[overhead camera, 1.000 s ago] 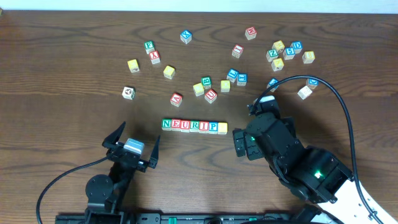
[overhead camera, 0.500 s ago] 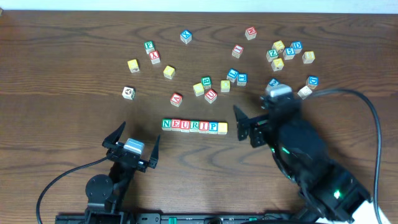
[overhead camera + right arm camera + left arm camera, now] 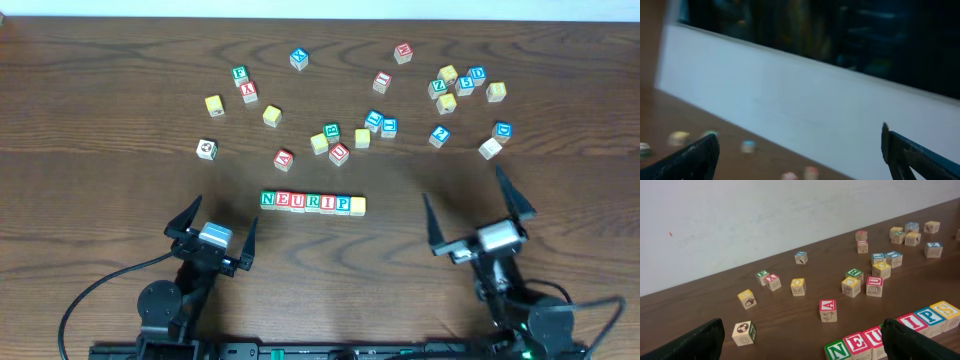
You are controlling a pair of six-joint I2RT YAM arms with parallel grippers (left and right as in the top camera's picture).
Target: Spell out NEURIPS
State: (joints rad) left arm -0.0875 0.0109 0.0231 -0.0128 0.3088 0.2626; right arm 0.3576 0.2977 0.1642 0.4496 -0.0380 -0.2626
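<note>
Jaws wide: left arm [image 3: 200, 258], right arm [image 3: 497, 255], clear of NEURIPS [image 3: 312, 203]

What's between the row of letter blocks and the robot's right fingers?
Only bare dark brown wooden table. The overhead view shows it, between the row of small wooden letter cubes and the open black right fingers.

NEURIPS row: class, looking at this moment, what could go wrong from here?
1. The NEURIPS row stands free between the open left gripper and the open right gripper. A stray sweep by either could break the line.
2. The A cube lies just beyond the row. A reach there might push it into the letters.
</note>
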